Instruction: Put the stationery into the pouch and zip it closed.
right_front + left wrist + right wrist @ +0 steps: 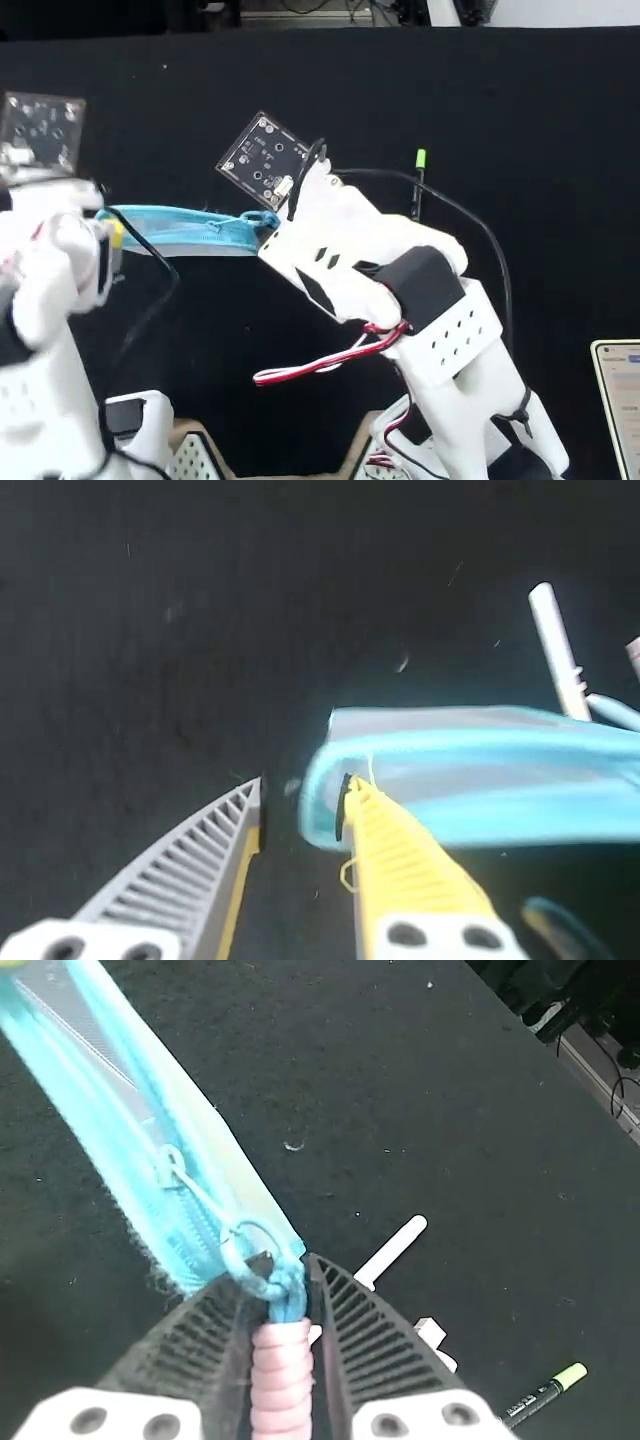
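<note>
— How far along is the work with the pouch (140, 1120)?

— Not far, I think. The right gripper (288, 1268) has its fingers pressed together on one end of the pouch and pinches the blue fabric just at their tips. The left gripper (305, 788) is at the other end, but its fingers are spread. The rounded end of the pouch lies between them, touching the yellow finger (400, 870) and apart from the grey finger (190, 870).

— So the pouch goes from one gripper to the other?

— From above it looks so. It runs as a flat band between the two pairs of fingers.

— And the stationery?

— At least two pieces are outside. A white stick (392, 1248) lies on the black table (540, 90) just beside the right fingertips. A pen with a green cap (545, 1392) lies well apart from them, on the side away from the pouch. Whether something is inside the pouch, I cannot tell.

— The zip?

— The slider (170, 1165) sits a little way along the pouch from the right fingers, and its pull ring (232, 1235) hangs near their tips. I cannot tell which part of the zip is closed.

— What is left, then?

— In my judgement, nearly everything. Both pieces must go in, and after that the slider must be drawn to the end.
</note>
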Robot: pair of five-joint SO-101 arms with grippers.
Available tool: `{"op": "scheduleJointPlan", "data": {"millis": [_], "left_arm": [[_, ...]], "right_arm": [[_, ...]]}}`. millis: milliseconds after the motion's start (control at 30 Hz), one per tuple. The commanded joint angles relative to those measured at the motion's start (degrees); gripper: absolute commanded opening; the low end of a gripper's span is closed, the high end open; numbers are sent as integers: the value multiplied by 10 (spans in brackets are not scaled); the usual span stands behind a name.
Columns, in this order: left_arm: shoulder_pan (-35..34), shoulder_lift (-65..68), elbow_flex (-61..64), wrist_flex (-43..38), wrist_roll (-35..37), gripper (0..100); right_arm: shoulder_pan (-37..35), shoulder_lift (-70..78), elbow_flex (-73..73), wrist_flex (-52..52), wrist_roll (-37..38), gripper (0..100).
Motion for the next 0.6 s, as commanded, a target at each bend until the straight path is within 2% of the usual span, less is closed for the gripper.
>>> {"op": "scheduleJointPlan", "data": {"millis": [0,233,467,567], "left_arm": [[70,-84,-20,0,4,145],[87,-109,-8,1,4,145],[-2,-29,6,-10,4,145],[-20,4,-4,-18,4,145]], "right_arm": [[-2,1,1,-9,-1,11],[-2,2,1,-10,-1,11],[-3,2,2,-9,-1,11],[-3,2,2,-9,-1,11]]}}
